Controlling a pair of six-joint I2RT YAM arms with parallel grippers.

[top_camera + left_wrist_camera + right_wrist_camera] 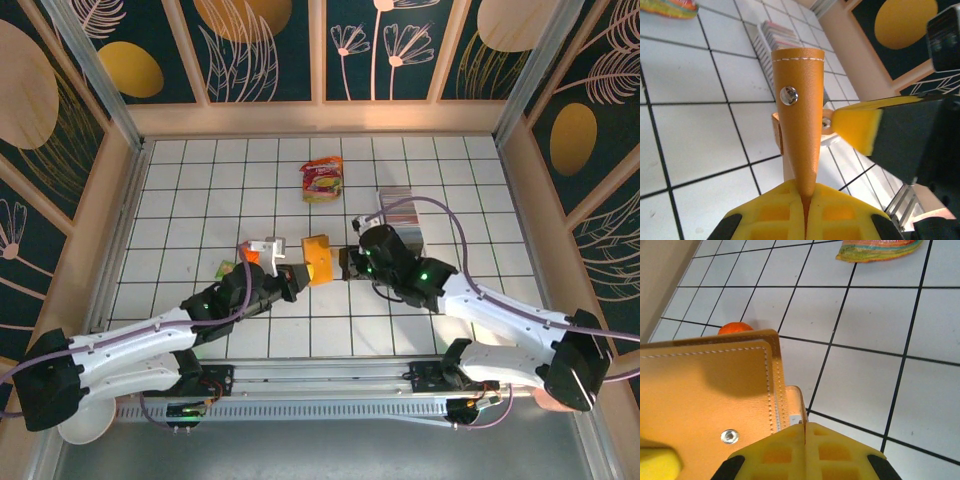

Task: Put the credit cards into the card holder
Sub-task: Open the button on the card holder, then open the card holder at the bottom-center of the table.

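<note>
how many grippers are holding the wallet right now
2. The left gripper is shut on one edge of the wallet. The right gripper is shut on the opposite side, at the small clasp tab. Both grips are in plain sight.

- The card holder (317, 258) hangs at mid-floor, pinched between the left gripper (297, 277) and the right gripper (346, 264). Both arms slant in from the near edge and block the middle.
- An orange ball (248, 253) and a green object (268, 247) crowd the floor just left of it.
- The row of credit cards (400, 208) stands close behind the right wrist (a tight gap).
- The snack packet (322, 178) lies farther back, with bare tiles all round.
- The far corners and side strips of the tiled floor (180, 180) are open up to the walls.
</note>
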